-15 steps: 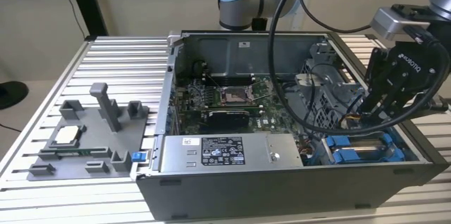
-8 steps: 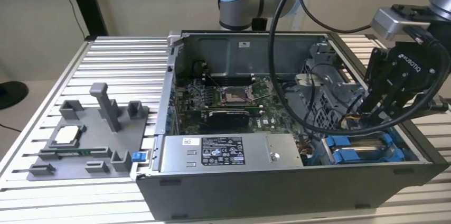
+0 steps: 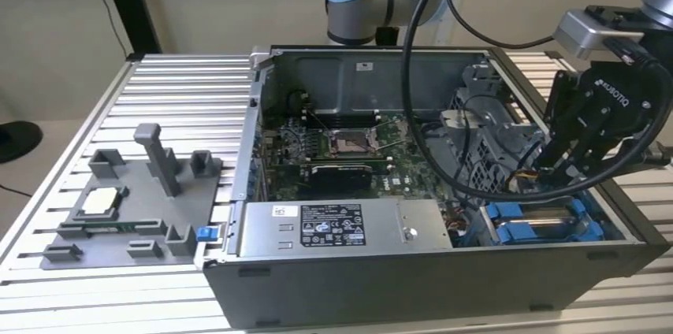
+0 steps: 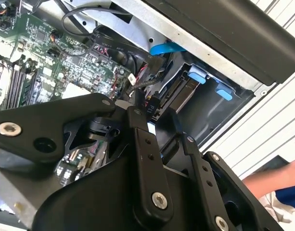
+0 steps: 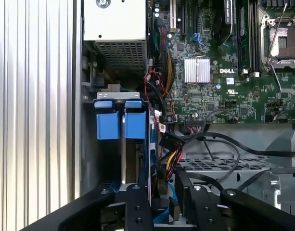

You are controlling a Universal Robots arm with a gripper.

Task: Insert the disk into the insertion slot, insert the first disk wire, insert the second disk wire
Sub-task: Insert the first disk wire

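Insertion slot [image 3: 541, 222] in a corner of the case [image 3: 421, 287], hand [image 3: 549, 175] above, power-supply box [image 3: 336, 228] toward the exterior view's left.

Drive seated in its bay, my gripper open by a wire plug.
The silver drive [image 3: 541, 230] in its blue frame sits down in the blue-railed bay [image 3: 587, 228], just past the power-supply box [image 3: 336, 228] at the exterior view's right. My gripper [image 4: 154, 111] is open by a black plug [image 4: 152, 102] on red, yellow and black wires [image 5: 169, 156], over the bay, past that same end of the box.
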